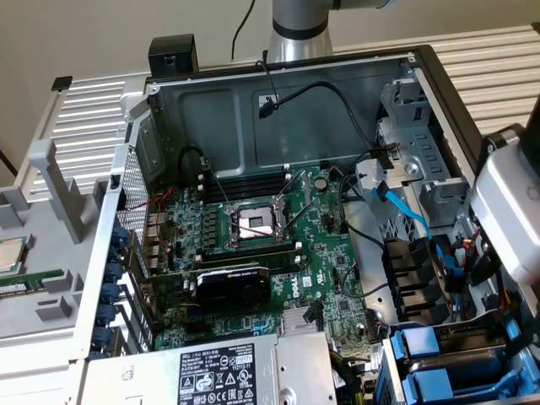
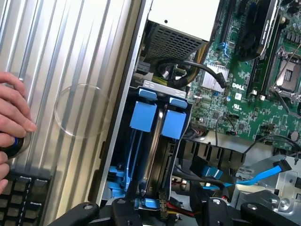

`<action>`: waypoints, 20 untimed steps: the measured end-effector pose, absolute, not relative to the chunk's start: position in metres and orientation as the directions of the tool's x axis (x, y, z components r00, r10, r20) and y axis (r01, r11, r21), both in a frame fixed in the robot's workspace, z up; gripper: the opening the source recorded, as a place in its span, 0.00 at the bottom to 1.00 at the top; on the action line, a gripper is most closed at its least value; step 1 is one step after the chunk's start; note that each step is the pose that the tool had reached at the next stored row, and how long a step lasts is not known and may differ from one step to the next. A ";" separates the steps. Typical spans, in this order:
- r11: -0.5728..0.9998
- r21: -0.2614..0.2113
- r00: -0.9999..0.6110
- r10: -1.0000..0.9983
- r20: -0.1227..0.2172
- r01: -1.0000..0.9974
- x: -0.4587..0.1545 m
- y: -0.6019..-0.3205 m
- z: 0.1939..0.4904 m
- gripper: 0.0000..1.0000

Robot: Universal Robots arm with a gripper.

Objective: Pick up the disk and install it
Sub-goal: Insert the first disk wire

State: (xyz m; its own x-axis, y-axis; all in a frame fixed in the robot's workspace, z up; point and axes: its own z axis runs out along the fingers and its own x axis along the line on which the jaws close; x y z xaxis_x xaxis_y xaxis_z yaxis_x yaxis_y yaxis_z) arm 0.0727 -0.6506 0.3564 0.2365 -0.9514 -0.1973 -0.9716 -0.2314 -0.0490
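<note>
Two blue-carrier drives stand on edge side by side in the bay at the case's corner, one (image 2: 143, 115) beside the other (image 2: 175, 123). Which of them is the disk I cannot tell. Their blue tabs (image 1: 419, 342) also show at the exterior view's lower right. My gripper (image 2: 169, 214) hangs over the far ends of the carriers, with its black fingers (image 2: 126, 211) spread wide and nothing visibly clamped between them. The arm's white wrist (image 1: 506, 215) stands above the bay on the exterior view's right.
The open case holds the motherboard (image 1: 253, 224), a graphics card (image 1: 232, 283), the grey power-supply box (image 1: 232, 375), black cables and a blue cable (image 1: 405, 211). Outside the case a person's hand (image 2: 11, 117) rests by a keyboard (image 2: 23, 197) on the ribbed table.
</note>
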 end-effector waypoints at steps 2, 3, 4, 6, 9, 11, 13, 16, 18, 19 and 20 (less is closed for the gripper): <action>-0.235 -0.048 0.240 -0.949 -0.203 -0.971 0.074 -0.651 0.355 0.55; -0.237 -0.047 0.241 -0.948 -0.205 -0.970 0.075 -0.651 0.354 0.55; -0.237 -0.045 0.241 -0.948 -0.208 -0.970 0.076 -0.652 0.354 0.55; -0.238 -0.041 0.241 -0.946 -0.215 -0.970 0.077 -0.653 0.352 0.55; -0.238 -0.037 0.240 -0.945 -0.222 -0.971 0.078 -0.654 0.351 0.55; -0.238 -0.032 0.239 -0.944 -0.226 -0.971 0.079 -0.654 0.350 0.53; -0.238 -0.025 0.237 -0.944 -0.230 -0.971 0.081 -0.655 0.350 0.45; -0.238 -0.019 0.236 -0.941 -0.241 -0.971 0.083 -0.658 0.350 0.45; -0.239 -0.016 0.235 -0.939 -0.250 -0.971 0.085 -0.659 0.349 0.45; -0.239 -0.013 0.235 -0.939 -0.253 -0.971 0.085 -0.659 0.348 0.45; -0.239 -0.008 0.234 -0.938 -0.255 -0.971 0.086 -0.660 0.348 0.45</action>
State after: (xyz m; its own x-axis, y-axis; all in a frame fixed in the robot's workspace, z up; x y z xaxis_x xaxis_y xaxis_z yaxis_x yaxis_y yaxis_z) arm 0.0865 -0.6595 0.3479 0.2335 -0.9382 -0.2553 -0.9709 -0.2395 -0.0079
